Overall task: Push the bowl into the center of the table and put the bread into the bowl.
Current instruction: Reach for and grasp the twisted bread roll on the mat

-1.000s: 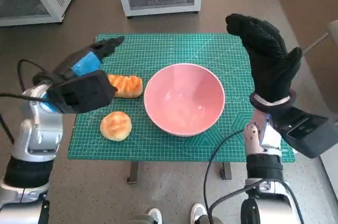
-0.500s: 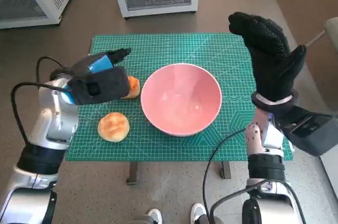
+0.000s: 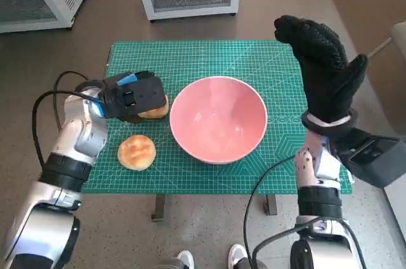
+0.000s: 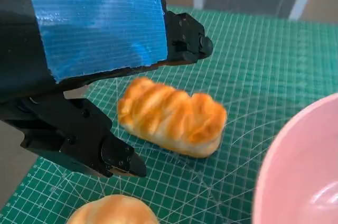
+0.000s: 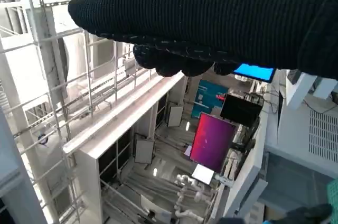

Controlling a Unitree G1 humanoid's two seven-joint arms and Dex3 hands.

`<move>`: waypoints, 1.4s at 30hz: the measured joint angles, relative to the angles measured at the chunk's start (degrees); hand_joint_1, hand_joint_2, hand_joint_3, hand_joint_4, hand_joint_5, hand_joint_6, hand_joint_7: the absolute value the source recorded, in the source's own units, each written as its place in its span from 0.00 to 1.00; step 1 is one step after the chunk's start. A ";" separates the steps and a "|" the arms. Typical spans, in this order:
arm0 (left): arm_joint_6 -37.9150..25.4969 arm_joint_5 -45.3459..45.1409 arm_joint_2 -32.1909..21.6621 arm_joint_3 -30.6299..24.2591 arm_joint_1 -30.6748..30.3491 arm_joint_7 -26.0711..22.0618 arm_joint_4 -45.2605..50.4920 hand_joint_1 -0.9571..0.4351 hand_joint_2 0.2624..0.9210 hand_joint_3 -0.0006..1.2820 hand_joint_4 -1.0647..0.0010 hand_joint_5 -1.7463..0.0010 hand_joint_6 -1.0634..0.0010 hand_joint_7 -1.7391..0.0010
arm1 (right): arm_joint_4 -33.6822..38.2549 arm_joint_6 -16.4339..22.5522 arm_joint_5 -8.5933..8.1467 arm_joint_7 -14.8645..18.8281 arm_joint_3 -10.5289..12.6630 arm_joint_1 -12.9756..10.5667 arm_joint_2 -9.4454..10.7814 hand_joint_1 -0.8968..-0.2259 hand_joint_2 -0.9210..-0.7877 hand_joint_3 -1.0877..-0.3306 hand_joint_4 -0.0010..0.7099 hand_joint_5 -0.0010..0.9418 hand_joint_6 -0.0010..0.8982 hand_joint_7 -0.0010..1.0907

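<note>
The long braided bread (image 4: 171, 123) lies left of the pink bowl (image 3: 218, 118) at frame centre, just ahead of the left robot hand's (image 3: 130, 96) parted fingers, ungripped. The right robot hand (image 3: 322, 69), spread and empty, hovers far right.

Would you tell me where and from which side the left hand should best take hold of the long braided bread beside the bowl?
Probably across the middle of the long braided bread, coming down from above. It lies flat on the green mat, so only its top and long sides are free. The left hand hovers just short of it with its fingers spread, apparently not touching. The pink bowl stands close by one end.
</note>
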State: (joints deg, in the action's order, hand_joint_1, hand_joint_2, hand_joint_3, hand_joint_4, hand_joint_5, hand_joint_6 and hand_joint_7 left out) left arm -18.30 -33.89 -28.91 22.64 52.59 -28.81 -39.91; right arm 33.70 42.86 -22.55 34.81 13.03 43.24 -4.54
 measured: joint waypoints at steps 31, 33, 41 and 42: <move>16.54 0.24 -0.15 1.27 2.67 10.69 -11.28 0.69 1.00 0.09 0.44 0.27 0.43 0.32 | -3.73 -3.86 -2.03 0.16 -0.44 -1.78 0.08 0.47 0.00 0.67 0.41 0.01 0.07 0.55; 16.46 0.98 -1.18 -0.17 1.24 10.10 -7.15 0.69 1.00 0.09 0.44 0.27 0.43 0.32 | -3.75 -3.95 -2.07 0.24 -0.51 -1.83 0.07 0.47 0.00 0.68 0.41 0.01 0.07 0.55; 14.94 3.21 -4.44 -6.40 -3.91 9.26 10.32 0.69 1.00 0.09 0.42 0.30 0.44 0.30 | -3.99 -4.26 -2.10 0.40 -0.64 -1.80 0.08 0.47 0.00 0.68 0.42 0.01 0.07 0.54; 14.75 3.47 -4.78 -7.33 -4.65 9.22 12.82 0.69 1.00 0.08 0.41 0.31 0.44 0.30 | -4.03 -4.26 -2.10 0.40 -0.64 -1.80 0.08 0.47 0.00 0.68 0.42 0.01 0.07 0.54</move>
State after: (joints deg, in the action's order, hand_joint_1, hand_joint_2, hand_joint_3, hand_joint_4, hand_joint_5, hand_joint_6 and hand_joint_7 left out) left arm -3.55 -30.42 -33.69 15.32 47.94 -19.59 -27.08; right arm 29.67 38.59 -24.66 35.20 12.39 41.44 -4.46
